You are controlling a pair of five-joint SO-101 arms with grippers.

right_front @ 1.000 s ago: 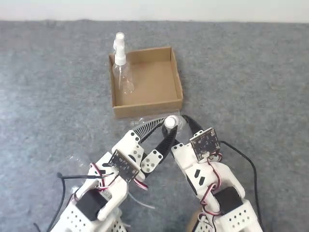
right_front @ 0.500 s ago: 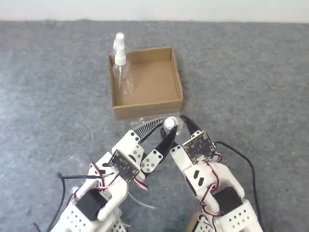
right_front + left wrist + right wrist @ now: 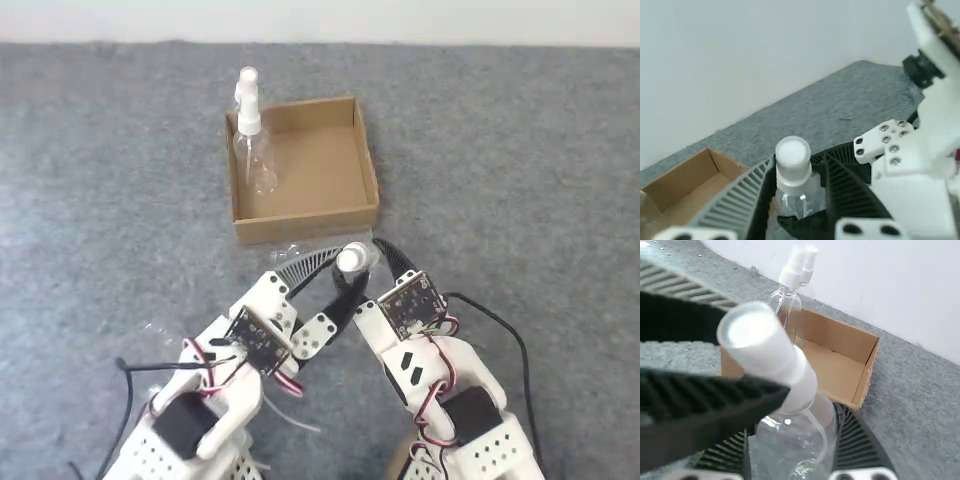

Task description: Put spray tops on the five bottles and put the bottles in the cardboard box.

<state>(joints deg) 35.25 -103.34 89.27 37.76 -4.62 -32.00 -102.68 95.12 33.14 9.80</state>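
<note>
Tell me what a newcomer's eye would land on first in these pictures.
First is the clear bottle held up just in front of the cardboard box. The left gripper is partly open around its white spray top, and the right gripper is closed on its body. Next come the two capped bottles standing at the box's far left corner.
</note>
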